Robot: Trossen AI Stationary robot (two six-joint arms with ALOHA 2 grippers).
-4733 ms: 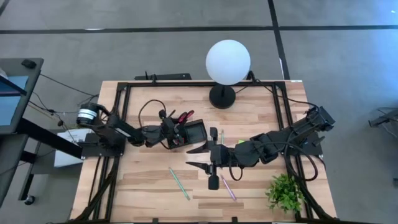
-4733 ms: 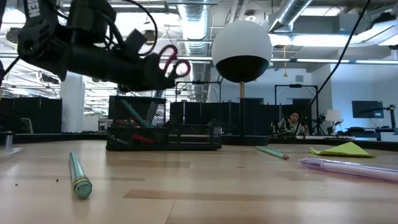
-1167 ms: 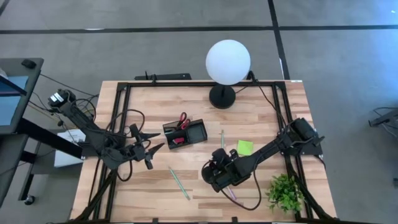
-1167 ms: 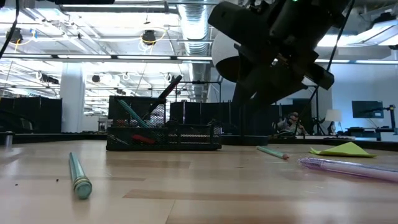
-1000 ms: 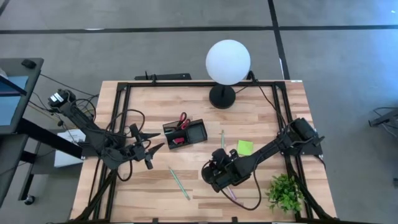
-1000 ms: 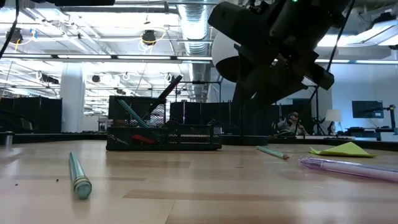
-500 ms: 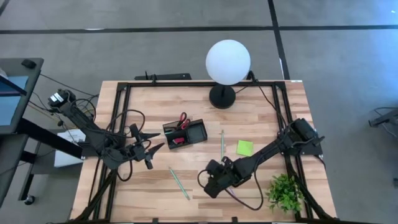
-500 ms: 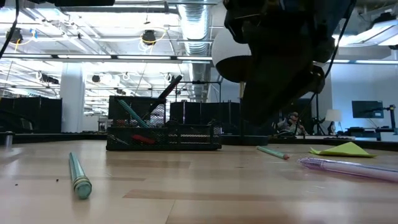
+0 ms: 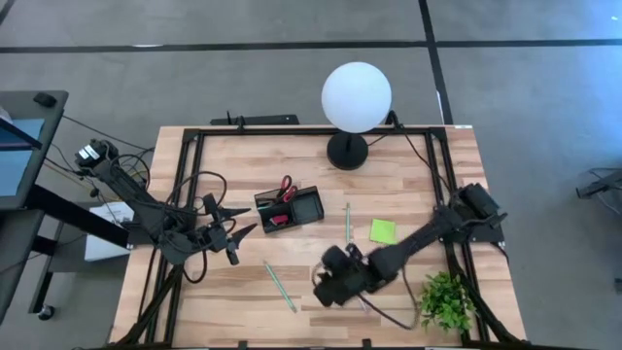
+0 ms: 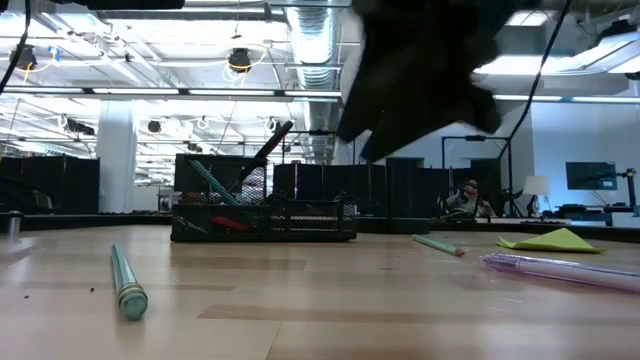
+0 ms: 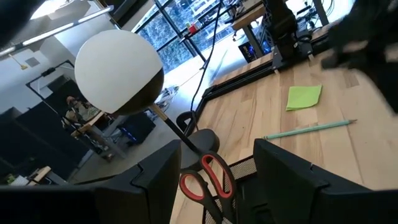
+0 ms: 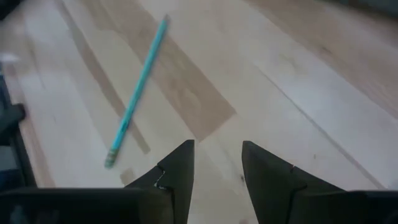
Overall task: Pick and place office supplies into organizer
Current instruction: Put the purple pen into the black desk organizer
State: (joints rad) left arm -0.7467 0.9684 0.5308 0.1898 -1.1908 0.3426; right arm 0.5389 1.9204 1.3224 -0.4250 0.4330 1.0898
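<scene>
**Right gripper hanging over bare wood, fingers apart and empty**

I am reaching my right arm in from the table's right edge, forearm stretched low toward the front middle, with my right gripper (image 9: 328, 289) pointing at the boards. Its 2 fingers (image 12: 178, 169) are standing apart with only bare wood between them. A teal pen (image 12: 136, 91) is lying just ahead of it, untouched.

My left arm is waiting at the left side, my left gripper (image 9: 236, 233) spread wide and empty, aimed at the organizer (image 9: 290, 207).

The organizer is sitting near the table's middle, already holding the red-handled scissors (image 11: 209, 179) upright. A green pen (image 9: 347, 224) and the lime-green sticky pad (image 9: 383, 230) are lying to its right on the wooden table (image 9: 243, 160). A white globe lamp (image 9: 356, 97) is standing at the back, a green plant (image 9: 445, 299) at the front right corner. Beyond the table, an office with ceiling lights is showing.
</scene>
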